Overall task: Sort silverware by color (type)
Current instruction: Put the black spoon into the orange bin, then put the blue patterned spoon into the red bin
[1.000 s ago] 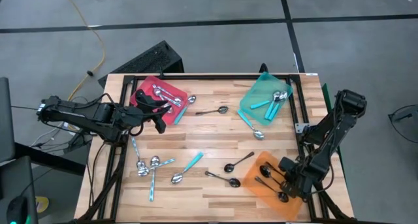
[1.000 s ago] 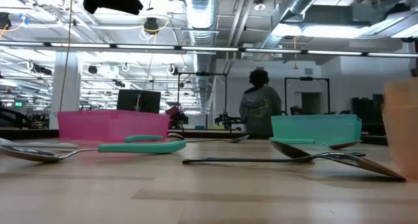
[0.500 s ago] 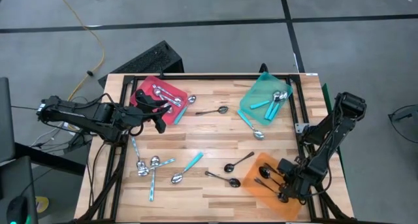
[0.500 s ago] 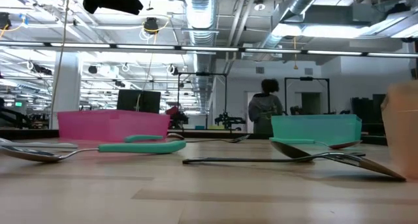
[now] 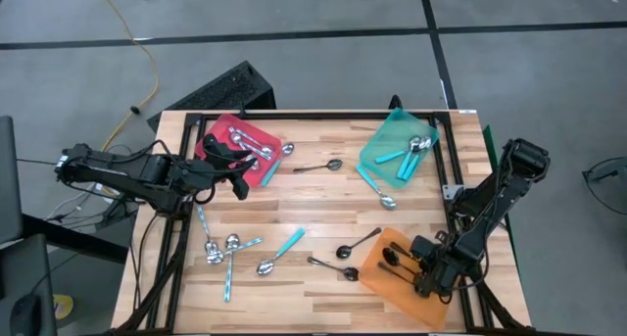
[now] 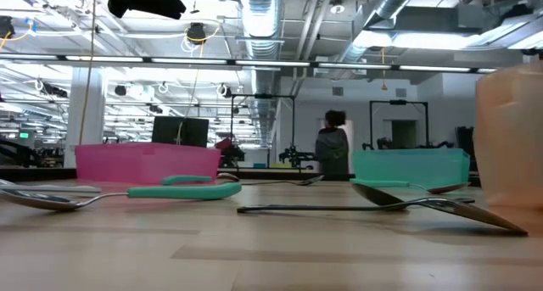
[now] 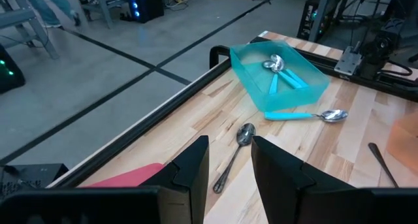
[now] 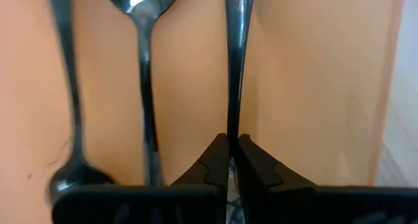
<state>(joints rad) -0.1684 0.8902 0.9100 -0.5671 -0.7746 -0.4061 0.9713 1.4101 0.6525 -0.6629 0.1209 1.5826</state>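
The orange tray (image 5: 397,277) has been dragged leftward across the table (image 5: 313,194). No writing can be read. The right gripper (image 8: 232,149) is closed on a black spoon (image 8: 235,61), dark, glossy and slender, lying lengthwise in that tray, bowl toward the wrist. The left gripper (image 7: 228,162), half-parted and empty, hangs beside the red tray (image 5: 240,145)

We see the orange tray (image 6: 509,138) cut off at the edge, black spoons (image 8: 140,74) blurry (tops cut off), far person (image 6: 333,147) too small.
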